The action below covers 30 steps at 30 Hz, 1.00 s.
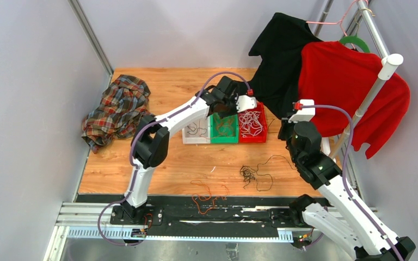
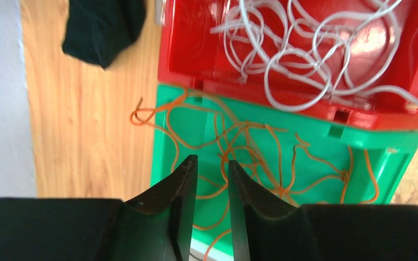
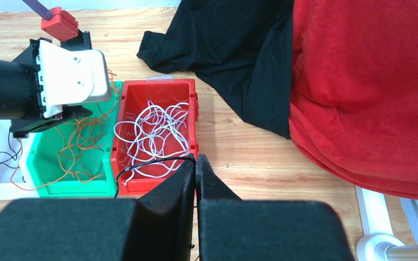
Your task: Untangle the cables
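Observation:
Three small bins stand in a row. The white bin (image 1: 196,132) holds black cables, the green bin (image 1: 224,129) holds orange cables (image 2: 261,130), and the red bin (image 1: 252,126) holds white cables (image 2: 294,54). My left gripper (image 2: 212,162) hovers over the green bin with its jaws slightly apart and nothing between them; it also shows in the top view (image 1: 226,107). My right gripper (image 3: 195,157) is shut on a thin black cable (image 3: 152,161) just right of the red bin. A black tangle (image 1: 249,174) and loose orange cables (image 1: 207,196) lie on the table.
A plaid shirt (image 1: 117,109) lies at the left of the wooden table. A black garment (image 1: 280,60) and a red garment (image 1: 348,87) hang on a rack (image 1: 373,89) at the back right, close to my right arm. Grey walls enclose the table.

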Each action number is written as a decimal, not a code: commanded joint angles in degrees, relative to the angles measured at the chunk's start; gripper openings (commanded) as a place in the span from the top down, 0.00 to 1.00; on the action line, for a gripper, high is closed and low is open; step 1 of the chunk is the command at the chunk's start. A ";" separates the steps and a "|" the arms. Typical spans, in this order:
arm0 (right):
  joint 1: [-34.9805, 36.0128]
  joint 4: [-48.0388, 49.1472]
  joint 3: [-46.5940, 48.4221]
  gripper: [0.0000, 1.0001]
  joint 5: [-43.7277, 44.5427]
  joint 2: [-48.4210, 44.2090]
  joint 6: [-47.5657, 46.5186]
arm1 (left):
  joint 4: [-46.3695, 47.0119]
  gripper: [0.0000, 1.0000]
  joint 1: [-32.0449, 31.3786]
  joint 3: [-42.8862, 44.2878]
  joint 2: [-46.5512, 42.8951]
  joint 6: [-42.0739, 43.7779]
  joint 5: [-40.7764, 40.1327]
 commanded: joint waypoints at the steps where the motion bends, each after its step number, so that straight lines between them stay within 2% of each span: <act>1: -1.06 0.70 0.65 0.99 0.44 -1.06 0.21 | -6.71 0.71 2.94 0.08 -1.81 -3.53 -0.14; 3: -1.08 0.67 0.65 0.99 0.23 -1.05 0.28 | -7.07 0.68 3.22 -1.20 -3.52 -3.52 -0.32; 4: -1.08 0.67 0.70 0.99 0.05 -1.01 0.38 | -7.35 0.60 3.34 -1.72 -4.50 -3.75 0.08; 5: -1.08 0.67 0.83 0.99 -0.11 -0.90 0.39 | -8.15 0.39 3.37 -1.89 -5.73 -3.75 1.02; 6: -1.08 0.67 0.89 0.99 -0.17 -0.90 0.32 | -9.27 0.22 3.41 -1.60 -6.67 -3.74 2.28; 7: -1.08 0.67 0.96 0.99 -0.11 -0.80 0.24 | -10.37 0.14 3.50 -1.01 -7.63 -3.96 3.46; 9: -1.08 0.67 1.01 0.99 -0.13 -0.85 0.20 | -12.30 0.08 4.26 0.55 -9.36 -5.07 6.64; 14: -1.08 0.49 0.91 0.99 -0.47 -0.87 0.52 | -17.18 0.09 7.98 1.99 -11.66 -5.67 11.91; 18: -1.08 0.25 1.10 0.99 -0.55 -0.87 0.65 | -20.45 0.21 11.35 1.75 -10.29 -5.28 14.70; 21: -1.08 0.11 1.10 0.99 -0.40 -0.92 0.42 | -22.09 0.27 13.14 1.34 -8.45 -3.65 16.82; 30: -1.10 -0.28 1.25 0.99 -0.80 -0.30 0.61 | -24.40 0.29 16.29 5.29 -1.79 0.74 21.84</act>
